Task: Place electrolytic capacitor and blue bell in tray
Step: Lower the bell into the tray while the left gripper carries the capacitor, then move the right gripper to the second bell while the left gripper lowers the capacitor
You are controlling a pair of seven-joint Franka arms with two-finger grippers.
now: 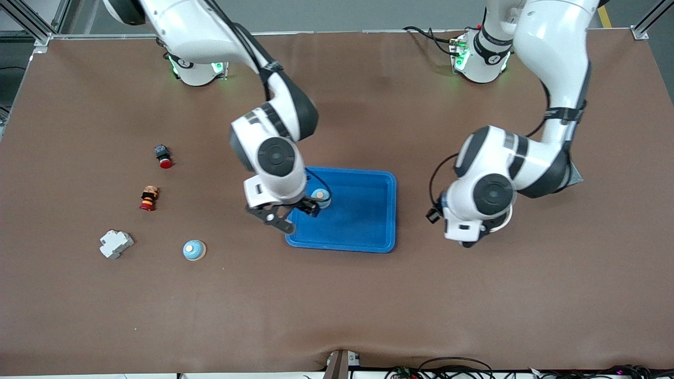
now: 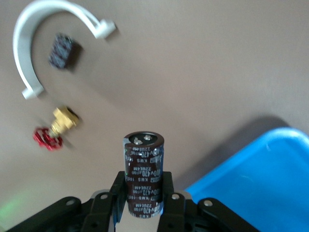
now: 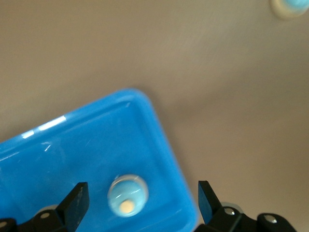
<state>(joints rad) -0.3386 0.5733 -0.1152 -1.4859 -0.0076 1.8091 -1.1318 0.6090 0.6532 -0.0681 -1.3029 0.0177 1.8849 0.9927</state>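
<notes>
The bright-blue tray [image 1: 368, 210] lies mid-table. A light-blue bell [image 1: 320, 197] with a tan top sits in the tray's corner toward the right arm's end. My right gripper [image 1: 297, 215] is open over that corner. In the right wrist view the bell [image 3: 127, 195] lies below and between the spread fingers of the gripper [image 3: 142, 195], untouched. My left gripper [image 1: 467, 239] hangs over the table beside the tray, toward the left arm's end. In its wrist view the gripper [image 2: 143, 193] is shut on a dark-brown electrolytic capacitor [image 2: 143, 169], with the tray's corner [image 2: 260, 183] close by.
A second blue bell [image 1: 194, 250], a grey-white block [image 1: 116, 243], an orange-and-red part [image 1: 149, 198] and a red-capped black button [image 1: 163, 156] lie toward the right arm's end. The left wrist view shows a white curved hook [image 2: 29, 48], a black part [image 2: 61, 50] and a red-handled brass valve [image 2: 54, 129].
</notes>
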